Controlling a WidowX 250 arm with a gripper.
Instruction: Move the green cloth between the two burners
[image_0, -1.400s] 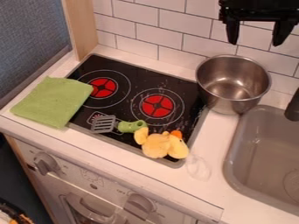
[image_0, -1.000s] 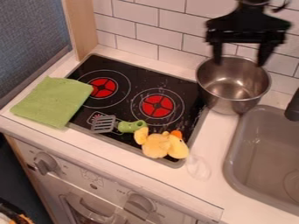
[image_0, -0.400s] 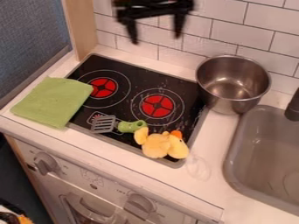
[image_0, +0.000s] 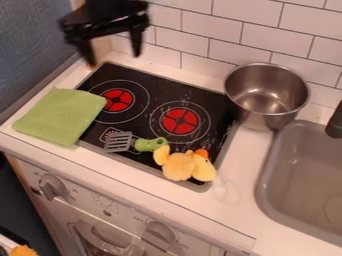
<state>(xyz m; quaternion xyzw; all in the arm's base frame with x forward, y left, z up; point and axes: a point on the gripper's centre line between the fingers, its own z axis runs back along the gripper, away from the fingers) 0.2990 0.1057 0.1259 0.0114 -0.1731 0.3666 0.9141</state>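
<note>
While nothing is between its fingertips, the gripper (image_0: 113, 52) hangs open, fingers well apart, and from where I stand it shows over the back left corner of the hob (image_0: 163, 77). What matters now is how the cloth (image_0: 59, 117) lies from it: nearer the front of the counter (image_0: 230, 215) and somewhat further left, so the reach would be forward, down and a touch outward. How high the gripper hangs I can't judge.

The cloth lies flat, partly on the counter and partly over the hob's left edge, and it seems to hide the front left corner. It's nearly square, but I'd call its longer way the one running back to front, roughly along that left edge. The fingers are spread more or less across it, from left to right. Its right corner comes close to the left burner (image_0: 118, 100), with the right burner (image_0: 180, 121) further over.

To my mind the job hasn't begun, and the first step is a pinch of cloth, perhaps near the middle or the back edge. So flat a thing may slip from a shallow grip, or bunch up once lifted. After that it should go right, to the strip between the burners, kept high enough that a trailing front edge doesn't drag the spatula (image_0: 120, 142) or nudge the duck (image_0: 180, 166).
</note>
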